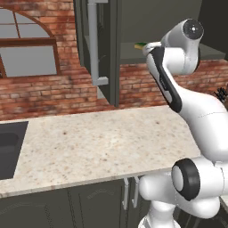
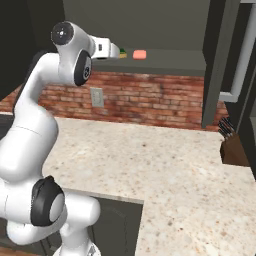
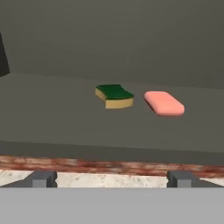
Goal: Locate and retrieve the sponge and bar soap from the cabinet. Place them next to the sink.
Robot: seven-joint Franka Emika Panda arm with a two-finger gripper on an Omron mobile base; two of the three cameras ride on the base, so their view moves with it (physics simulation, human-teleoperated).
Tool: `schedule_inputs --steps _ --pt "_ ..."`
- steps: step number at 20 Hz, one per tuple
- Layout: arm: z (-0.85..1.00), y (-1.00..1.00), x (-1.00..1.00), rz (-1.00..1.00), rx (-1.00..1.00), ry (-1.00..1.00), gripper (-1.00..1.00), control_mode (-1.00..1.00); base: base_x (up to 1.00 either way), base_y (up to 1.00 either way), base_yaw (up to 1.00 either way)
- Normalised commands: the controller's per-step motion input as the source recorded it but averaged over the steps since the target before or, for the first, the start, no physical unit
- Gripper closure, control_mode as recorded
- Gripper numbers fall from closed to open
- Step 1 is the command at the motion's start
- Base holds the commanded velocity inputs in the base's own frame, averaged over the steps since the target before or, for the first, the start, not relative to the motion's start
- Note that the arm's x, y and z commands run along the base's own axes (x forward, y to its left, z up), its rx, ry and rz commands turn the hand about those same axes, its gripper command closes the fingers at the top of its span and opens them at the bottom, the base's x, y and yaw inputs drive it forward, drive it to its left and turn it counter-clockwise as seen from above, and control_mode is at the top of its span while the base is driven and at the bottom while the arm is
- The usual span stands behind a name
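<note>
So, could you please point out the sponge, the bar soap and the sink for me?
sponge (image 3: 114, 92): hand view, on its green top layer.
bar soap (image 3: 164, 103): hand view, middle of its pink top.
sink (image 1: 9, 149): left base view, on the dark basin's inside.

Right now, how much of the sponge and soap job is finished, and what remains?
Done: the cabinet stands open. In hand: the gripper, fingers apart and empty, faces the shelf where the sponge and the bar soap lie side by side, untouched. Left: grasp each one and set it on the counter beside the sink.
</note>
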Motion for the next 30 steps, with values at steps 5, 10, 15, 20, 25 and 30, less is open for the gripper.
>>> schedule_inputs --steps 5,10,15,20,25,30 --pt "0.00 -0.09 0.58 -0.01 0.00 0.11 -1.00 -1.00 0.00 0.00 0.00" --pt "0.00 0.00 0.35 0.00 0.00 0.02 -1.00 -1.00 0.00 0.00 0.00" --pt "-0.01 0.00 0.31 0.00 0.00 0.01 -1.00 -1.00 0.00 0.00 0.00" --pt "-0.11 0.00 0.36 0.00 0.00 0.06 -1.00 -1.00 0.00 0.00 0.00" --pt "-0.03 -0.02 0.41 0.00 0.00 0.06 -1.00 -1.00 0.00 0.00 0.00" --pt "0.00 0.00 0.33 0.00 0.00 0.05 -1.00 -1.00 0.00 0.00 0.00"
